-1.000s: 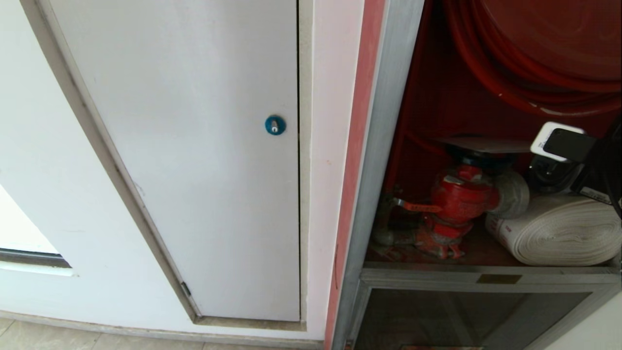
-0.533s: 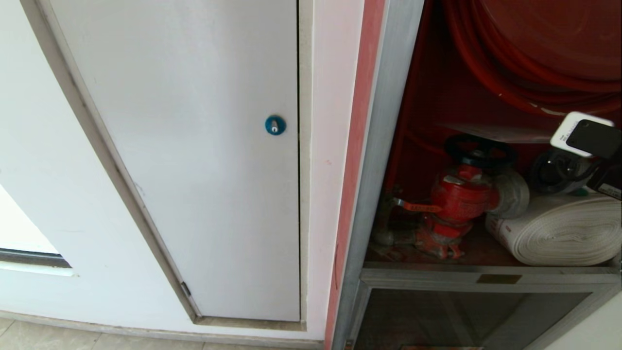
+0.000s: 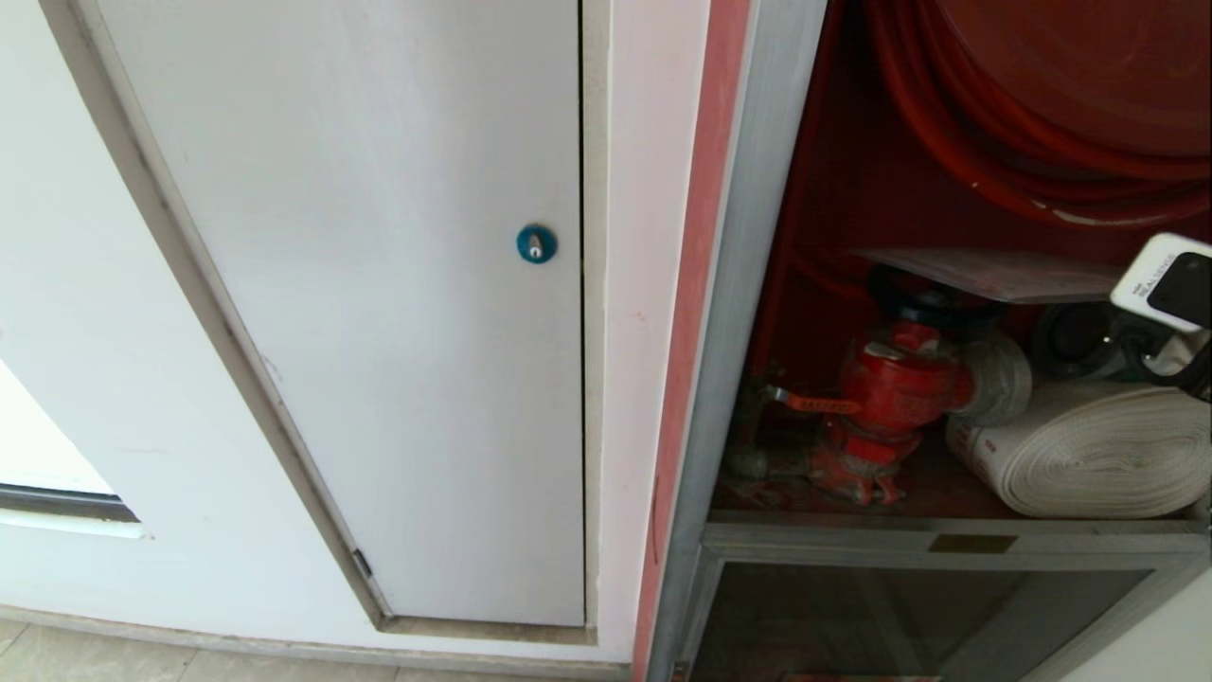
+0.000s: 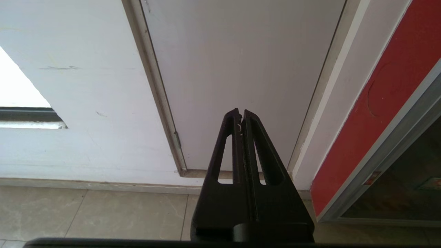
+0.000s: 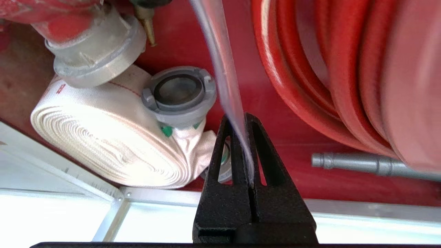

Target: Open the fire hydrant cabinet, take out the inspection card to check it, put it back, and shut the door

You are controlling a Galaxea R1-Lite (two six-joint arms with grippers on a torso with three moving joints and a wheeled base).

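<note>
The right hand [image 5: 243,151] is closed on the card [image 5: 220,62], pinching one edge of it between the two black fingers. From the wrist the card shows edge-on, a thin pale sheet running out from the fingertips toward the far wall of the cabinet [image 3: 748,284]. In the head view the card [image 3: 994,273] lies nearly flat in the air above the valve [image 3: 895,388], with the hand's wrist at the right edge of the picture.

The card looks very light and thin, probably laminated or in a plastic sleeve, so likely smooth and a little slippery. Held by one edge it seems to stay fairly straight, though a sheet like this can bow or flutter under a quick swing. A firm pinch at the edge, as here, should keep it from sliding out; it needs no great force, and a hard knock against the valve wheel or the hose reel [image 3: 1060,95] could crease it or twist it in the grip.

Below the card sit the valve, a grey coupling [image 5: 179,93] and the rolled white hose [image 3: 1089,450] on the cabinet floor.

The left hand [image 4: 241,119] is closed and empty, parked low in front of the white door [image 3: 379,284] on the left.
</note>
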